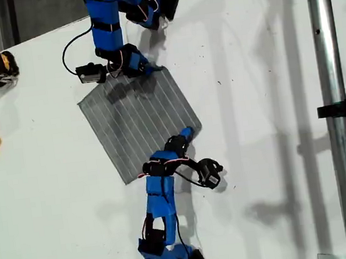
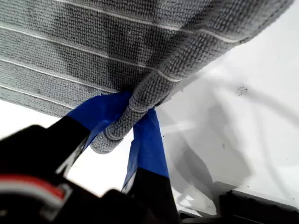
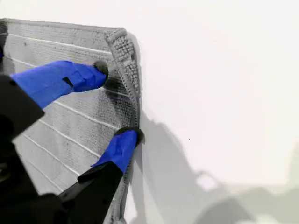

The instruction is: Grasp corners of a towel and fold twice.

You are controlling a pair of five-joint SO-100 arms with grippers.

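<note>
While the towel lies flat and unfolded on the white table, near the middle of the exterior view, our first gripper is clamped on one bunched corner. Our second gripper stands spread across the raised hem of another corner, not yet closed. If we lift now, that corner may slip free, or the first's thin pinch may slide off, skewing the fold.
</note>
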